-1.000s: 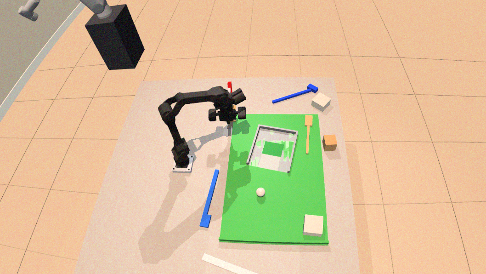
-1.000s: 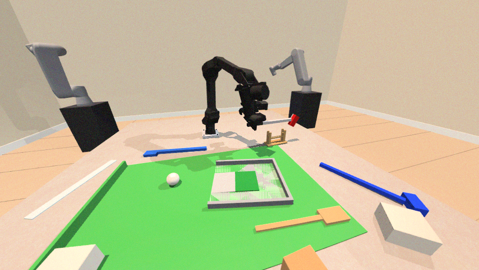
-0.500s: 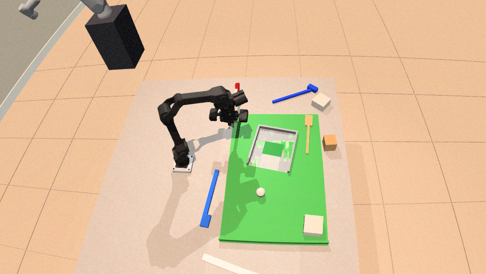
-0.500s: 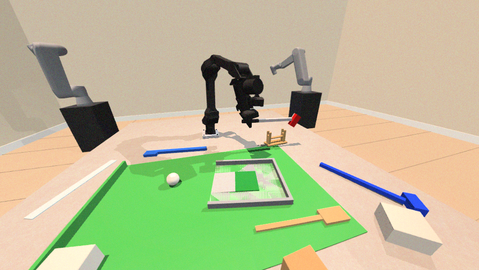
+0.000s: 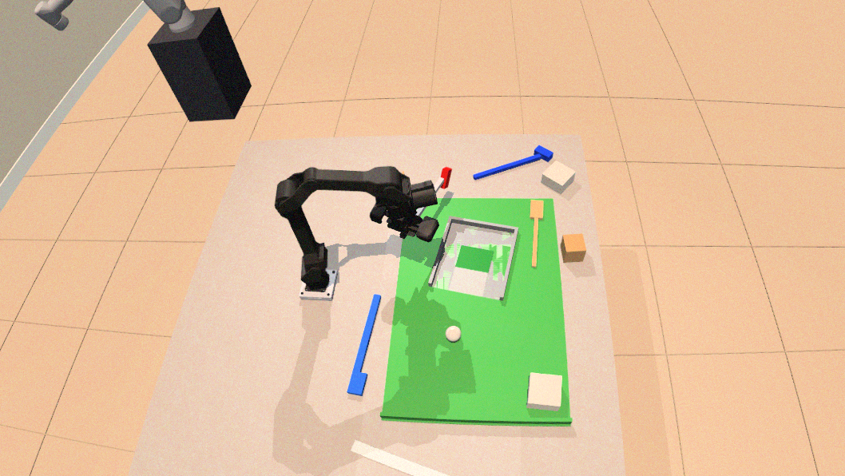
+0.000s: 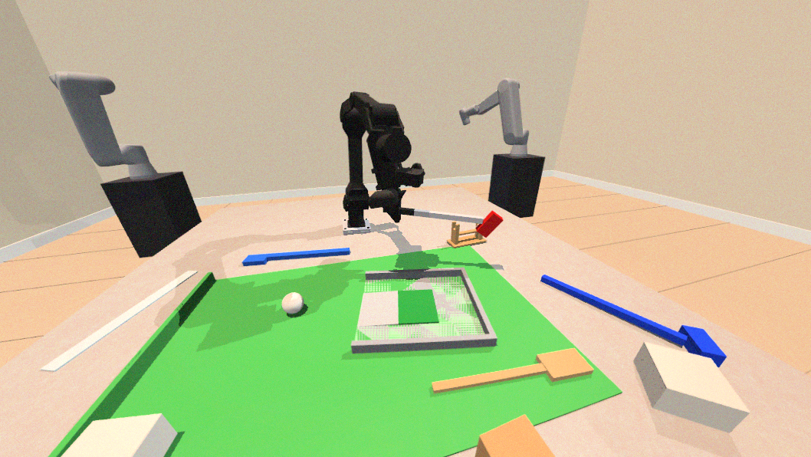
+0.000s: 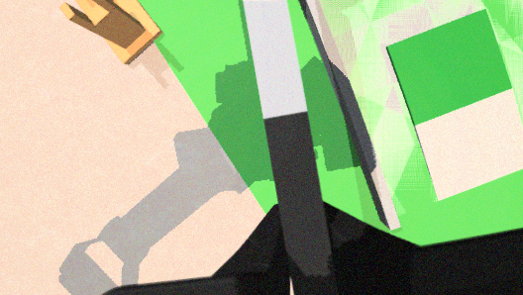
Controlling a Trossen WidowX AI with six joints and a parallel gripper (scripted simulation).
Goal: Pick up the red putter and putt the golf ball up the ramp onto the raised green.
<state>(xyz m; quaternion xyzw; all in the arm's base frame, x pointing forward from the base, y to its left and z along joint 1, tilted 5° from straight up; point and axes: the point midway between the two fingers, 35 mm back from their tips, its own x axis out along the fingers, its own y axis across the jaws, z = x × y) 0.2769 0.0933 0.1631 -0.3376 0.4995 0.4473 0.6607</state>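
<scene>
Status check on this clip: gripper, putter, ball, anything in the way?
Gripper shut on the red putter, lifted off its wooden stand. Golf ball at rest on the green mat, not yet struck. Grey-walled raised green lies between putter and ball.

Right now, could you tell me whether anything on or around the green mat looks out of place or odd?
Nothing looks spilled or damaged. The end effector holds the red putter in the air, clear of its wooden stand. The golf ball sits on the green mat, apart from the framed ramp.

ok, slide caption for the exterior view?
Black parallel-jaw gripper holds the red-headed putter above its wooden stand; white golf ball waits.
</scene>
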